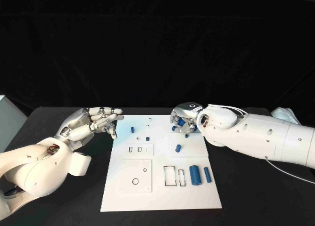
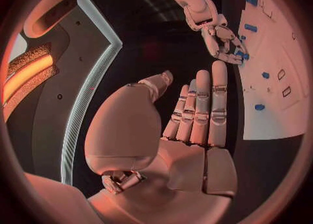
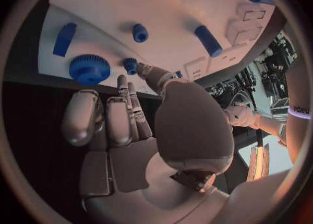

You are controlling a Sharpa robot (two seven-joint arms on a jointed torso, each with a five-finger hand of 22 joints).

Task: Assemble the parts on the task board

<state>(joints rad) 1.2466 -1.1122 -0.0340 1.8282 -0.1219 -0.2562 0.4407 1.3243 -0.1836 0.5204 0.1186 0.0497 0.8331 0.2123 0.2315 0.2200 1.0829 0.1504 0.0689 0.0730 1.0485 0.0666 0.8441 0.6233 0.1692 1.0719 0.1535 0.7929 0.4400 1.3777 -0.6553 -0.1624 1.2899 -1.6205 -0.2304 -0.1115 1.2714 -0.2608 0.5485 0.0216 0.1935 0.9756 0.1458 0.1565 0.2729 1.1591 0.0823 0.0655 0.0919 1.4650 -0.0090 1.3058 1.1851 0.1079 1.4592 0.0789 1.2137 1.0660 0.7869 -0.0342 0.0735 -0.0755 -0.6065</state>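
The white task board (image 1: 161, 188) lies mid-table. My left hand (image 1: 95, 121) hovers by the board's far left corner with its fingers (image 2: 202, 106) stretched out and nothing in it. My right hand (image 1: 186, 118) hangs over the board's far edge. Its thumb and a fingertip (image 3: 122, 84) stand on either side of a small blue gear (image 3: 130, 65); I cannot tell if they grip it. A blue gear (image 3: 89, 68) lies beside that hand. Other blue parts lie on the board: a short bar (image 1: 132, 128), a small peg (image 1: 147, 139), a cylinder (image 1: 178, 148), a thick cylinder (image 1: 195, 174) and a thin one (image 1: 207, 175).
The board has rectangular recesses (image 1: 137, 149) and slots (image 1: 169, 175) in its near half. A pale crumpled object (image 1: 285, 114) sits at the table's far right, and a cable (image 1: 294, 172) runs along the table under my right arm. Black table borders the board on both sides.
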